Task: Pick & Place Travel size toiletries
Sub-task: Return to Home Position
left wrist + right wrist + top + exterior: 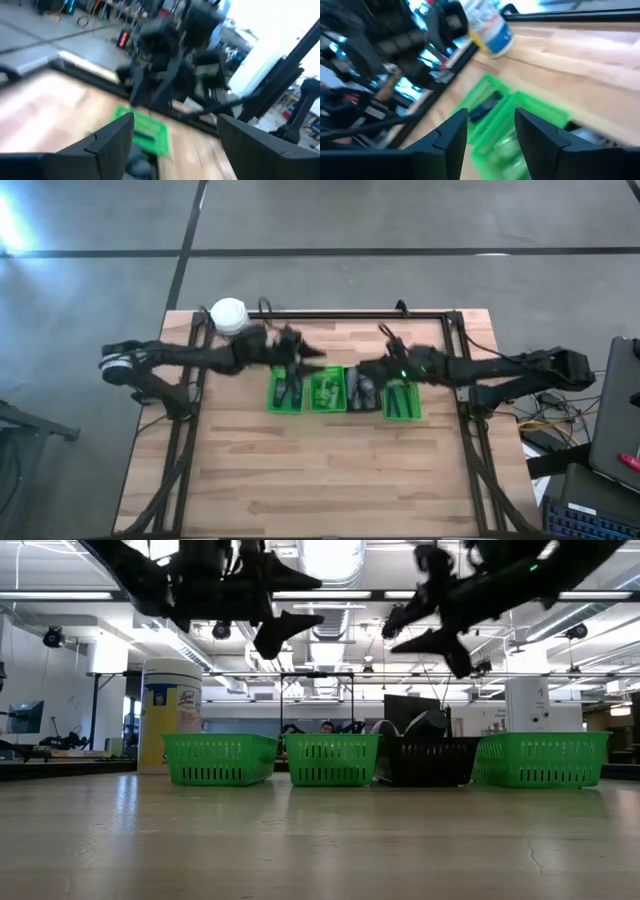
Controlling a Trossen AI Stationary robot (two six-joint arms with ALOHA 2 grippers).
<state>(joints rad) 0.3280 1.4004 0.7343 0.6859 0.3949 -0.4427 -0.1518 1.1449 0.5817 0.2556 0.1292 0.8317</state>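
Note:
Four small bins stand in a row at mid-table. The left green bin (286, 392) holds dark stick-like toiletries (485, 107). The second green bin (327, 390) holds small green bottles. The dark bin (363, 392) holds grey tubes. The right green bin (402, 402) holds dark items. My left gripper (312, 358) (175, 145) hangs open above the far side of the left bins, holding nothing. My right gripper (362, 370) (492, 135) hangs open above the dark bin, nothing between its fingers. Both are well above the bins in the low view (290, 630) (425, 630).
A white canister with a yellow label (228, 315) (172, 715) stands at the table's far left corner. A black frame rail (350, 311) runs along the far edge. Bare wood (320, 470) lies between the bins and the near edge.

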